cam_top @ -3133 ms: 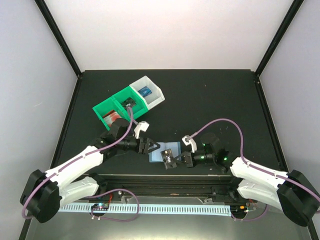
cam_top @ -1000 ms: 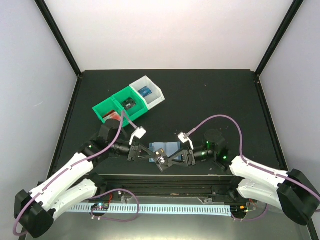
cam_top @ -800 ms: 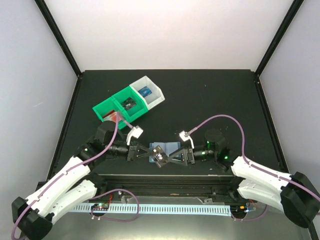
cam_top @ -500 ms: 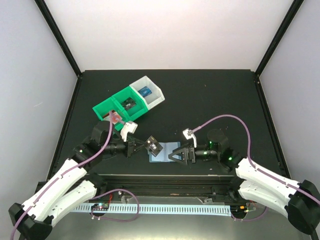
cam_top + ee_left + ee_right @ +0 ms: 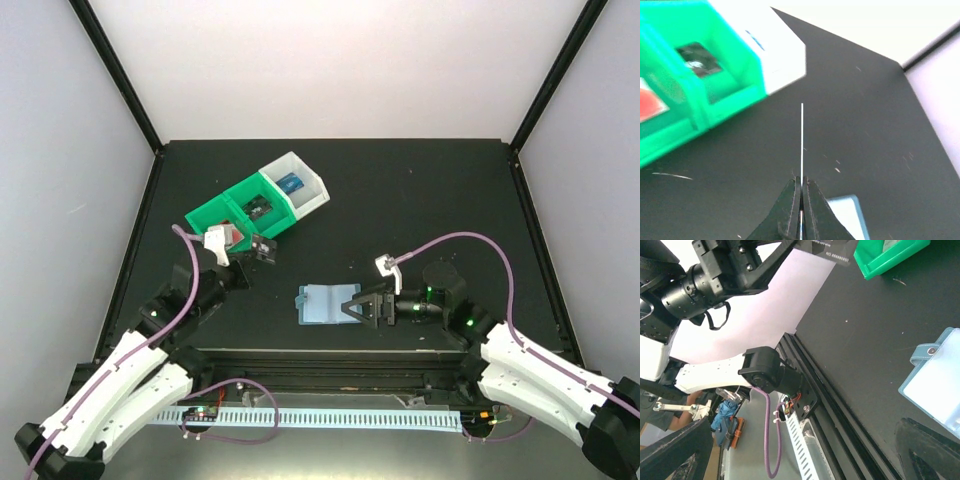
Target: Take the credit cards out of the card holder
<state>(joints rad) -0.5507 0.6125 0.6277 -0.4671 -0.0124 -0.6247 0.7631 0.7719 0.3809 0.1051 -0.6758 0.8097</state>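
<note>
The left gripper (image 5: 801, 186) pinches a card (image 5: 801, 135) edge-on, just short of the green bin (image 5: 730, 102) at its eleven o'clock. Thin, stiff, slick, I'd say: best held by a short edge. The right gripper (image 5: 353, 305), spread, sits at the holder's (image 5: 320, 303) three o'clock.

A black table (image 5: 430, 200) fills the floor of a booth with plain pale walls (image 5: 340, 60) and black corner posts (image 5: 115, 75). On its far left part a green bin (image 5: 225, 195) with two compartments stands at a slant. A white bin (image 5: 312, 203) touches its far right end, so the two form one diagonal row. Along the near edge runs a black rail (image 5: 330, 360), and below it a pale slotted strip (image 5: 330, 415). The right wrist view shows what may be blue and orange clutter (image 5: 727, 417) beneath the table, too blurred to identify.
</note>
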